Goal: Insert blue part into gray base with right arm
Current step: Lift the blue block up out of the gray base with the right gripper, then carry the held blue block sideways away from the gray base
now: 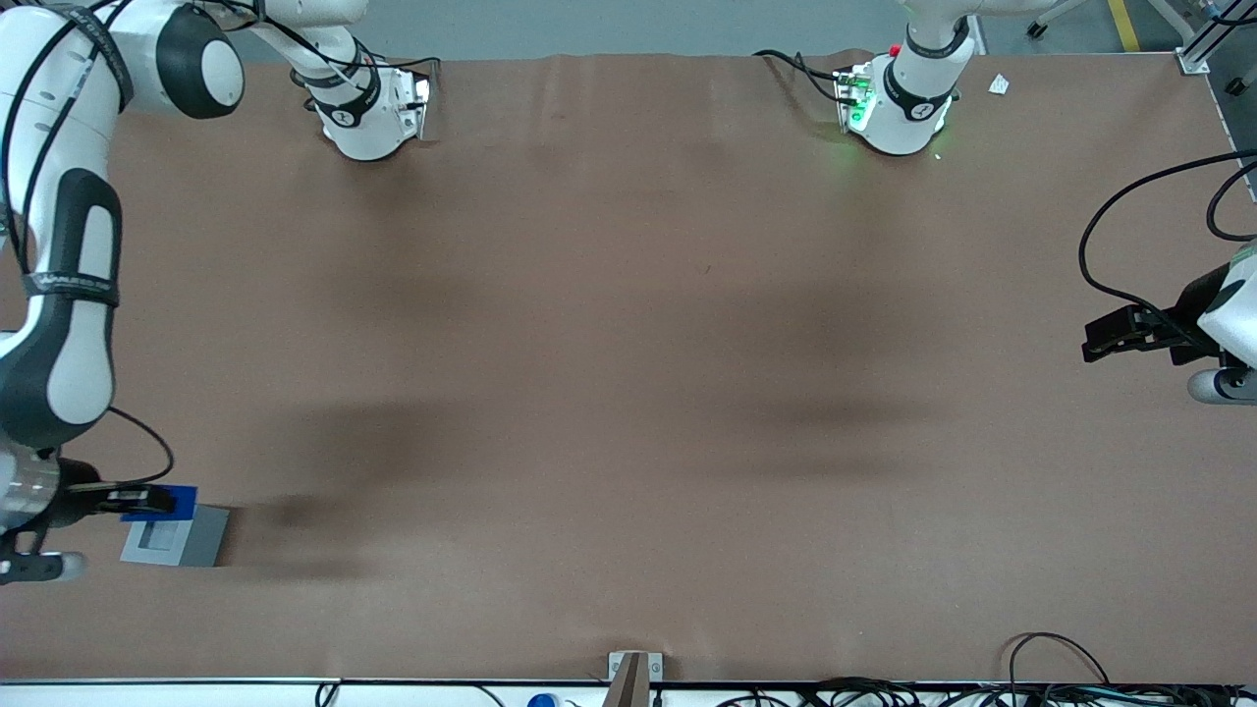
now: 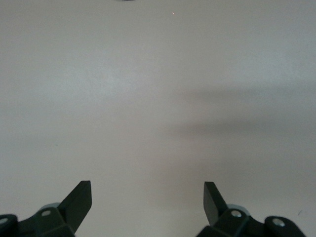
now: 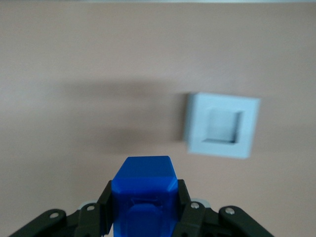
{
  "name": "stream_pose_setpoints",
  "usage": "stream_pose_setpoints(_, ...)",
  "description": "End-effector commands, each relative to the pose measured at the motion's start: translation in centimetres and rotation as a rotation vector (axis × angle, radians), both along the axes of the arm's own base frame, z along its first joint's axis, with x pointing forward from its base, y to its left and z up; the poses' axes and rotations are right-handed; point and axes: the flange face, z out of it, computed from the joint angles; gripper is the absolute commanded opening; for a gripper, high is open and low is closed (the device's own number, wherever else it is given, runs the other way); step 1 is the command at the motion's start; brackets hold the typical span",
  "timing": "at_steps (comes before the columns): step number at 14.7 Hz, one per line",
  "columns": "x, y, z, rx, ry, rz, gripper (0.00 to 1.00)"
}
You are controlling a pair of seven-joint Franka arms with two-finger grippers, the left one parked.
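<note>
Above the gray base (image 1: 177, 536), tool (image 1: 147, 501) grips blue part (image 3: 144, 190).

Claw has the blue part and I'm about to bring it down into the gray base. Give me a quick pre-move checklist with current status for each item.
1. Grip: the claw is shut on the blue part, fingers on both sides. Ok.
2. Socket: the gray base shows an open square socket with nothing in it. Ok.
3. Alignment: in the right wrist view the part sits off to one side of the socket, not over it. Not ok.
4. Height: in the front view the part overlaps the base's edge, but how high above it cannot be judged. Cannot tell.
5. Base seating: it lies flat on the table. Ok.
</note>
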Motion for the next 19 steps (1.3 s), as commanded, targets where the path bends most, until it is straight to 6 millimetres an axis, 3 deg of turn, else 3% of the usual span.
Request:
stream_pose_setpoints(1, -1.3, 3.6, 2.3, 0.014, 0.055, -0.051, 0.00)
stream_pose_setpoints(3, -1.8, 5.9, 1.5, 0.009, 0.084, -0.024, 0.00)
stream_pose_setpoints(7, -2.7, 6.6, -1.2, -0.003, 0.050, -0.042, 0.00)
stream_pose_setpoints(15, -5.0, 5.0, -10.0, -0.010, -0.092, -0.115, 0.00)
stream_pose_setpoints(19, -5.1, 5.1, -11.1, -0.011, -0.098, -0.113, 0.00)
